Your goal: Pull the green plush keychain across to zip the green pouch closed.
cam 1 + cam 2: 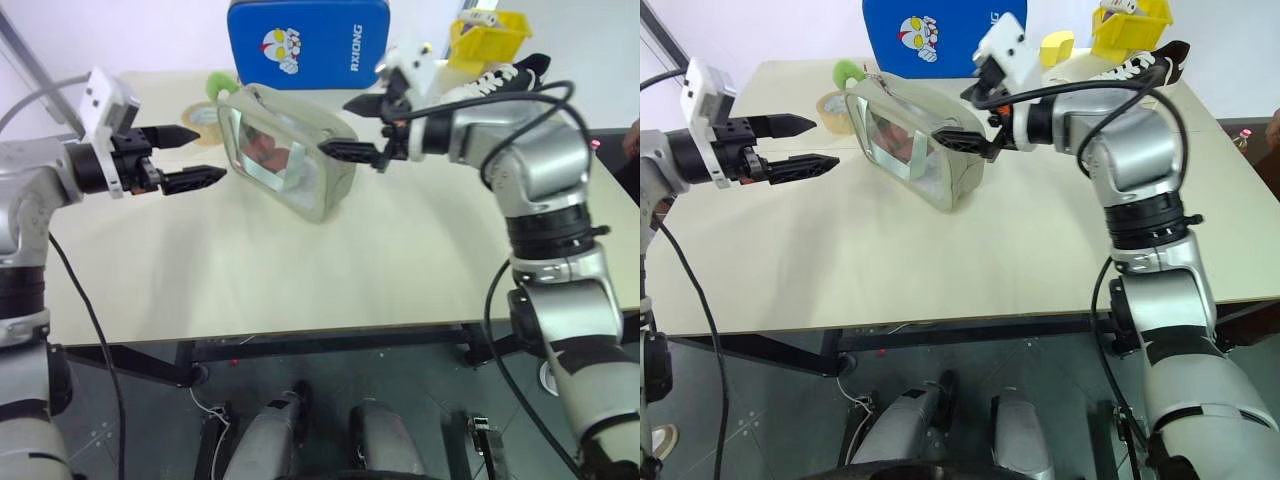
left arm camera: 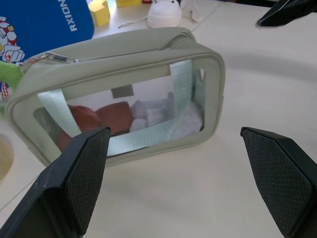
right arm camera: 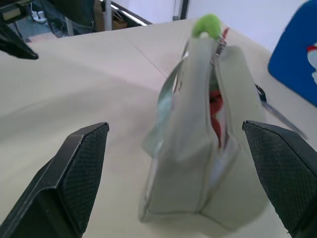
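The green pouch [image 1: 288, 150] stands mid-table, its zipper unclosed, the green plush keychain [image 1: 220, 84] at its far left end. Behind it, a blue case [image 1: 305, 42] reads "RXIONG". Left gripper [image 1: 190, 156] and right gripper [image 1: 362, 127] flank the pouch, fingers apart, empty.

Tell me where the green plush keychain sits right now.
In the left eye view the green plush keychain sits at the far left end of the green pouch, between the tape roll and the blue case.

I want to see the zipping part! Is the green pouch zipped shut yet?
No, it's open. The pouch gapes along its top, with red contents showing through the slit. The keychain sits at the far end.
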### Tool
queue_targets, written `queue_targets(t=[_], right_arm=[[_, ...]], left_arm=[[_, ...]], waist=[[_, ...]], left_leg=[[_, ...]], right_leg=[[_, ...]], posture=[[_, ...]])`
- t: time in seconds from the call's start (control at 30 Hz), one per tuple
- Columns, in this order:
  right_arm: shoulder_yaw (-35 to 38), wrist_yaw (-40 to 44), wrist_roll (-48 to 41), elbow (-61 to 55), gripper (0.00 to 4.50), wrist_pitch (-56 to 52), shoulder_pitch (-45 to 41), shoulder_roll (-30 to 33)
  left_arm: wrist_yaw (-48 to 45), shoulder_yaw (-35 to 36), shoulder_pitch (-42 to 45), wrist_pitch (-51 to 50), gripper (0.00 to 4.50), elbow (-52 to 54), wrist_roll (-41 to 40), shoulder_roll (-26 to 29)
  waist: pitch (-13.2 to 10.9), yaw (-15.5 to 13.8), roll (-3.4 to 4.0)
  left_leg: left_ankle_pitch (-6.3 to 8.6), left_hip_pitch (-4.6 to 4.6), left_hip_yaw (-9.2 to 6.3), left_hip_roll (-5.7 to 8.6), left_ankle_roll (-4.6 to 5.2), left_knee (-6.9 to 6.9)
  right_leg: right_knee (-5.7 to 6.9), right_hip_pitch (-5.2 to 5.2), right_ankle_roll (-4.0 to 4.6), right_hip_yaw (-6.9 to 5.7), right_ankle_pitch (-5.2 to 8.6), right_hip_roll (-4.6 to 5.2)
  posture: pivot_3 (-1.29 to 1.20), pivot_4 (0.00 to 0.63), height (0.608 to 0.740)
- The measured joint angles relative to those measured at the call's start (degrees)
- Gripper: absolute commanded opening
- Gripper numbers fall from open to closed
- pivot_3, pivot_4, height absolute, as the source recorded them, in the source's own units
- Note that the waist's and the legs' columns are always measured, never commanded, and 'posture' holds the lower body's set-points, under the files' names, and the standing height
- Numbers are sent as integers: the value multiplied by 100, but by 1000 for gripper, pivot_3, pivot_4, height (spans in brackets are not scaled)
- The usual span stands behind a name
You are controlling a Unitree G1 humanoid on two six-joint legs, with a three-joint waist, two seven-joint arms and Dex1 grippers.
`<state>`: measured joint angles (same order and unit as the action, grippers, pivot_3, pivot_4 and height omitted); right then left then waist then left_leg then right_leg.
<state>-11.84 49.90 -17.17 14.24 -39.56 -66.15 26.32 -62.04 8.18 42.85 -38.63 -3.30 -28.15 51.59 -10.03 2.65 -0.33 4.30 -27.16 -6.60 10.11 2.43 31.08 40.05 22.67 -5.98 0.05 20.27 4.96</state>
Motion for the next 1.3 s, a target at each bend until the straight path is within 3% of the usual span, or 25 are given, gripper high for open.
queue_targets(t=[0.13,0.2,0.33,0.47,0.5,0.6,0.7,0.9,1.0,1.13,1.3], right_arm=[[-534,81,615,769,4500,889,-19,-328],[-727,16,999,1367,3959,1475,-74,-448],[-845,-171,1607,2341,2342,2409,-235,-504],[-756,-10,1755,2535,320,2745,-351,-496],[-737,89,1754,2500,55,2753,-350,-466],[-704,592,1742,2202,55,2888,-345,-113],[-622,1401,1691,2053,55,3298,-341,623],[-284,2243,1720,3062,55,4228,-299,1439],[-275,2229,1859,3489,1048,4615,-151,1418],[-276,2189,2040,3718,2973,4844,-51,1409],[-261,2422,2209,3400,2973,4750,-264,1916]], left_arm=[[199,67,-294,-50,4438,316,-79,-78],[292,80,-403,-76,4500,435,-117,-127],[419,84,-499,-91,4500,621,-173,-222],[500,108,-504,-90,4500,678,-238,-244],[512,109,-503,-89,4500,677,-243,-261],[529,108,-500,-89,4500,664,-254,-304],[518,118,-500,-89,4500,633,-257,-299],[509,175,-501,-87,4500,594,-260,-295],[525,158,-498,-77,4500,590,-258,-387],[523,152,-484,-76,4500,558,-250,-448],[524,167,-495,-103,4500,559,-251,-382]], waist=[[0,-36,0],[0,-46,1],[-1,-34,1],[-1,-7,1],[-1,-6,3],[-3,-25,5],[-4,-98,4],[-4,-148,4],[-4,-123,5],[-8,-65,12],[-26,-44,38]], left_leg=[[-9,20,-10,0,-11,1],[-9,21,-9,1,-11,0],[-20,19,-10,-2,-28,-4],[-28,23,-11,-12,-40,-9],[-28,23,-11,-13,-40,-10],[-25,18,-11,-13,-36,-10],[-13,13,-9,-11,-18,-4],[-10,35,-6,-13,-15,-5],[-10,35,-5,-14,-15,-7],[-12,31,-5,-14,-16,-8],[-11,24,-5,-14,-16,-4]], right_leg=[[7,-15,5,-1,-10,-11],[6,-14,3,4,-12,-16],[6,-6,0,8,-14,-21],[7,-5,1,10,-13,-30],[7,-3,2,11,-14,-31],[7,2,2,11,-14,-30],[3,0,1,10,-14,-28],[3,-22,7,11,-16,-22],[3,-19,8,13,-15,-20],[3,-14,8,13,-16,-22],[3,-10,7,13,-16,-21]], posture=[[0,150,740],[0,150,740],[0,150,740],[0,150,740],[0,150,740],[0,150,740],[0,150,740],[0,150,740],[0,150,740],[0,150,740],[0,150,740]])
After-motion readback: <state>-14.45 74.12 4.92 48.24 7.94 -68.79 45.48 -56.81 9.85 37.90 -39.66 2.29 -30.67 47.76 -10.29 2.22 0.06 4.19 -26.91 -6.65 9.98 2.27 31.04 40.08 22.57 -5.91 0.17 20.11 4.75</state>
